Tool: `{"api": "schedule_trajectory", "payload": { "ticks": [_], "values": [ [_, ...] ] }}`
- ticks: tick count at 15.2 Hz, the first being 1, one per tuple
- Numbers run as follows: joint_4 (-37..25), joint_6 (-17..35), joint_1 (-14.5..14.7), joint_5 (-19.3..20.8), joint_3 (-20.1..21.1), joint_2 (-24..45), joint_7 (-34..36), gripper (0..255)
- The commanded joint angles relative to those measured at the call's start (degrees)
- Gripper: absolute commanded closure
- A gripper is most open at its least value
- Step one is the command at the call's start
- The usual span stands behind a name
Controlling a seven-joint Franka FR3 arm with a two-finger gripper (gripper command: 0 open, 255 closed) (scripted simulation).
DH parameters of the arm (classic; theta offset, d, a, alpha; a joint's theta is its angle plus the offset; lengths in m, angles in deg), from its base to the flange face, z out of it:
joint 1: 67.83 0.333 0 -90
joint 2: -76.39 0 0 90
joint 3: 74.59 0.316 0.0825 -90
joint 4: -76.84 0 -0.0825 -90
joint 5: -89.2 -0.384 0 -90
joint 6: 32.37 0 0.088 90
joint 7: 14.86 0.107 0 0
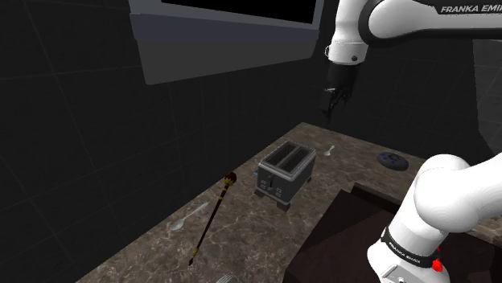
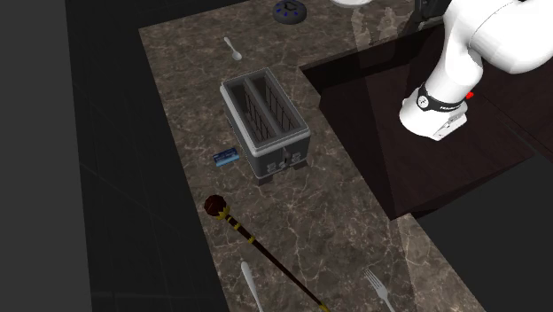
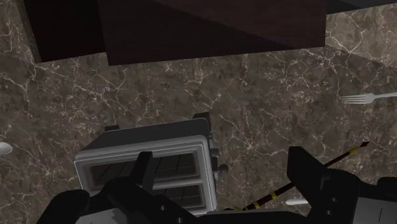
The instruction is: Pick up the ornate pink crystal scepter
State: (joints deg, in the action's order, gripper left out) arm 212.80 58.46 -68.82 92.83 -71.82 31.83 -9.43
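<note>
Our note: dark gold-banded scepter (image 1: pixel 211 219) flat, dark-red knob end twd grey two-slot toaster (image 1: pixel 283 170); black two-finger gripper (image 1: pixel 329 108) spread, empty.

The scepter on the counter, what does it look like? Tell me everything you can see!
The scepter is a long, thin, dark rod with yellow bands and a round, dark red knob at one end; it does not look pink here. It lies flat on the brown marbled counter, its knob end toward the toaster with a gap between them. A pale piece of cutlery lies beside it, apart. Nothing holds it: the open gripper hangs high above the counter.
</note>
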Motion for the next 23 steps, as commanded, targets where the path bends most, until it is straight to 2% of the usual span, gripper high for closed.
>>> {"api": "schedule_trajectory", "payload": {
  "ticks": [1,7,12,18,23],
  "values": [
    [0.00,0.00,0.00,0.00,0.00,0.00,0.00,0],
    [9.19,12.53,-0.28,-4.60,3.86,1.44,9.82,0],
    [14.42,24.29,-0.37,-8.20,7.64,6.06,17.76,0],
    [17.22,39.65,-0.98,-11.31,12.70,16.00,27.36,0],
    [16.40,52.51,-2.82,-11.12,17.29,27.38,36.35,0]
  ]
}}
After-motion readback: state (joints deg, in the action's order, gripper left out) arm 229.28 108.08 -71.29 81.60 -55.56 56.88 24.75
